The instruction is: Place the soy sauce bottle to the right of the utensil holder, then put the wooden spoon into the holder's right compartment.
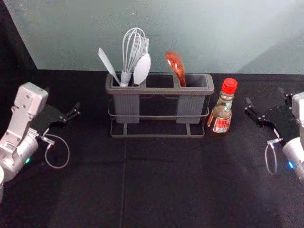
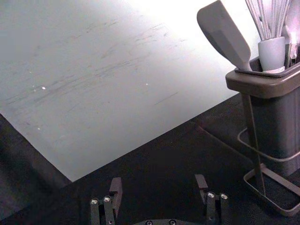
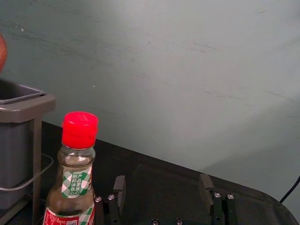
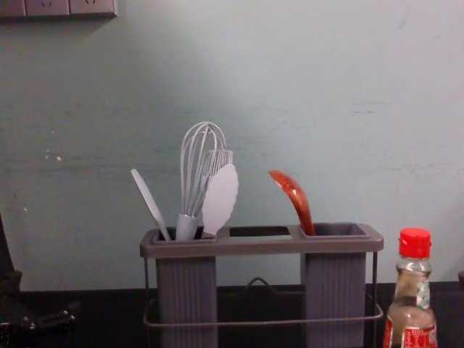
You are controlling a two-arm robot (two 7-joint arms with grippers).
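The soy sauce bottle (image 1: 222, 110) stands upright just right of the utensil holder (image 1: 160, 80), its red cap (image 3: 80, 130) large in the right wrist view. The wooden spoon (image 1: 176, 66) leans bowl-up in the holder's right compartment, as the chest view also has the spoon (image 4: 294, 200). My right gripper (image 1: 267, 110) is right of the bottle, apart from it; in the right wrist view the gripper (image 3: 162, 190) is open and empty. My left gripper (image 1: 64, 115) is left of the holder; in the left wrist view the gripper (image 2: 158, 187) is open with nothing between its fingers.
A whisk (image 1: 135, 50), a white spatula (image 1: 109, 65) and another pale utensil (image 1: 142, 69) stand in the holder's left compartment. Behind the black-covered table (image 1: 156, 185) rises a grey-green wall, with a socket panel (image 4: 58, 7) at the chest view's upper left.
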